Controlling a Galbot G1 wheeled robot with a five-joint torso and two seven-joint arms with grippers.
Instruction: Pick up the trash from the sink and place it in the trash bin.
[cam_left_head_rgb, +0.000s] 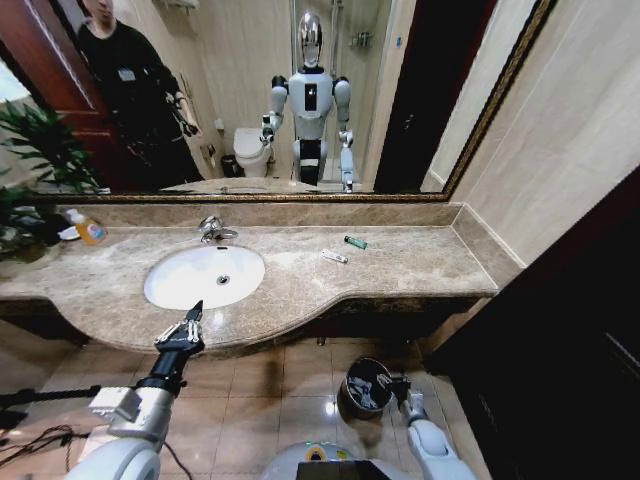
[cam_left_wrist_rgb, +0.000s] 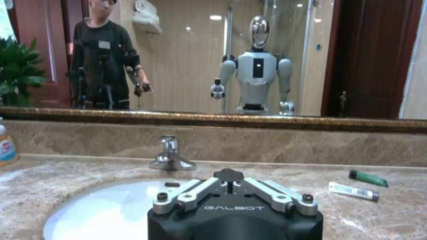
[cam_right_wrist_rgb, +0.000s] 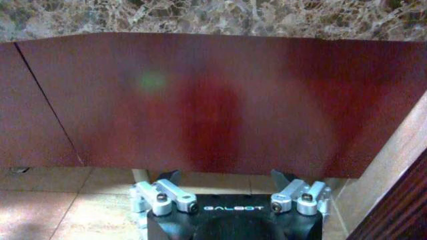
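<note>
A beige-brown marble counter runs under a wide framed mirror, with the white oval sink set into its left half and a chrome faucet behind the basin. The basin looks bare apart from its small drain hole. Two bits of trash lie on the counter to the right of the sink — a white-and-blue tube and, just beyond it nearer the wall, a small dark green tube. An orange soap bottle stands at the far left of the counter beside a leafy plant.

The left gripper hovers at the counter's front edge, just before the sink, its fingers drawn close together with nothing between them. The right gripper hangs low over the tan tiled floor, right beside the trash bin — a small black bin with a shiny rim holding some litter — and the right wrist view shows its fingers spread wide and empty, facing the dark red wooden panel under the counter. The mirror reflects the robot and the tiled room behind it.
</note>
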